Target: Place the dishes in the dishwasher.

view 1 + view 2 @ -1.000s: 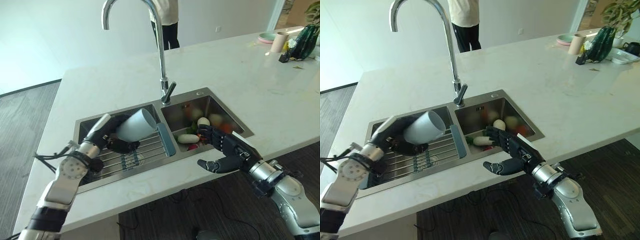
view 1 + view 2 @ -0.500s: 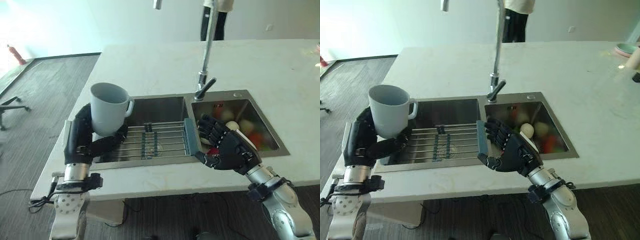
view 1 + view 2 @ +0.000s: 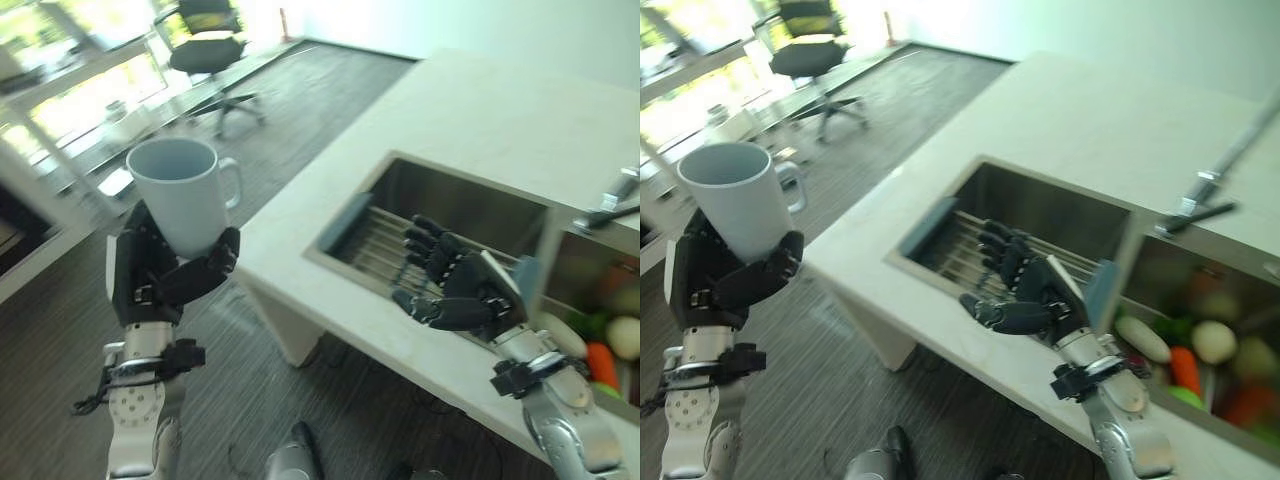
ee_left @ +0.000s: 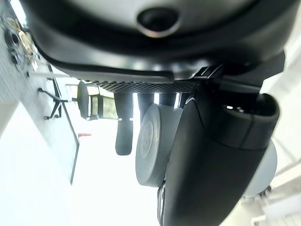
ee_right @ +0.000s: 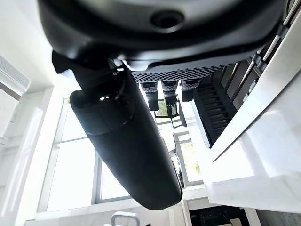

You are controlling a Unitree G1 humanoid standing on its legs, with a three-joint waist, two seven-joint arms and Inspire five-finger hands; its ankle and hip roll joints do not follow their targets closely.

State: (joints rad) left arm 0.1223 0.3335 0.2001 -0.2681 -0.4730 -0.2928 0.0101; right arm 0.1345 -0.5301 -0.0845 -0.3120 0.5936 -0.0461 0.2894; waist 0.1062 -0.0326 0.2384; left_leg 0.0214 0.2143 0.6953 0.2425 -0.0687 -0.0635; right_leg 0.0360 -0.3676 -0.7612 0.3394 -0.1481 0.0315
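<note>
my left hand (image 3: 155, 280) is up and out past the end of the counter (image 3: 480, 110), forearm pretty much level, fingers and thumb curled round the lower part of the mug (image 3: 183, 208). the mug sits upright above my fingers, open mouth up, handle sticking out toward the sink side. in my left wrist view the thumb wraps across the mug's grey base (image 4: 153, 143) with the fingers lined up behind it, so the grip looks snug.

my right hand (image 3: 1025, 295) hangs over the front rim of the sink (image 3: 1040, 205), palm turned up and inward, fingers loosely spread and a bit bent, holding nothing. just behind those fingers is the wire rack (image 3: 385, 250) lying in the left basin.

hard to make out: past my right wrist the other basin has some vegetables (image 3: 1185, 355), something white, something orange, some green, but it's blurry and cut off at the edge. the faucet (image 3: 1210, 185) is mostly cropped too. in the right wrist view i get bright windows beyond my fingertips and not much else i'd trust.

room-wise: under my left hand there's open dark floor (image 3: 230, 400), with an office chair (image 3: 212, 45) well beyond the mug. the counter's corner edge sits between my two hands, well apart from the mug.
</note>
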